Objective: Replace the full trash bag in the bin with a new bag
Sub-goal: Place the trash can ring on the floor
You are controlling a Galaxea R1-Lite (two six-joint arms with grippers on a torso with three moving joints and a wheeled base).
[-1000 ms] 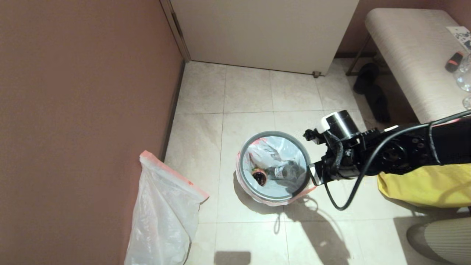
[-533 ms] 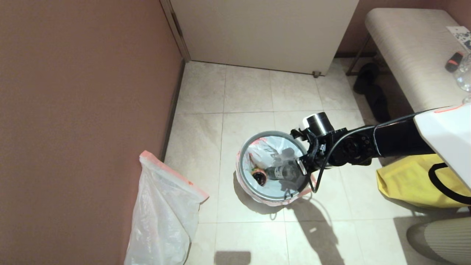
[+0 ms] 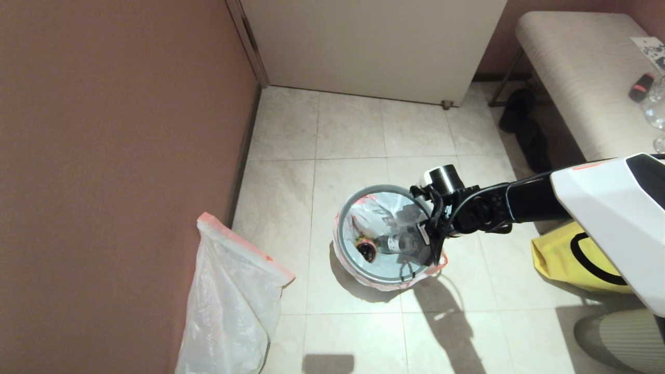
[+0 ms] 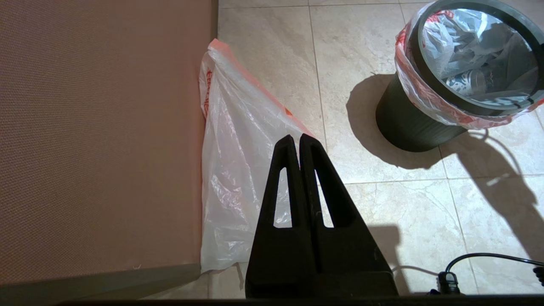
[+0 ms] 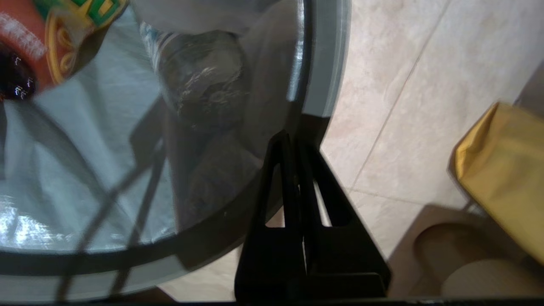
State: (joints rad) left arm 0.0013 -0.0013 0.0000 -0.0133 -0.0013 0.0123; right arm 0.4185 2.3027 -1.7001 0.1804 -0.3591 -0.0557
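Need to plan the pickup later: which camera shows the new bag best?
The left wrist view: the new bag is in the middle of it, leaning on the wall, red print visible. The head view shows it cut off at the bottom. The right wrist view misses it.

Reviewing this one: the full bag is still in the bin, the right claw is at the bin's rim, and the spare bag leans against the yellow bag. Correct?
Not quite. The spare bag leans against the reddish-brown wall, as the head view shows, far from the yellow bag. The full bag is still in the bin, and the right claw is at its rim.

Pale tiled floor (image 3: 353, 130), brown wall (image 3: 119, 130), white door (image 3: 374, 47), beige bench (image 3: 582, 78)
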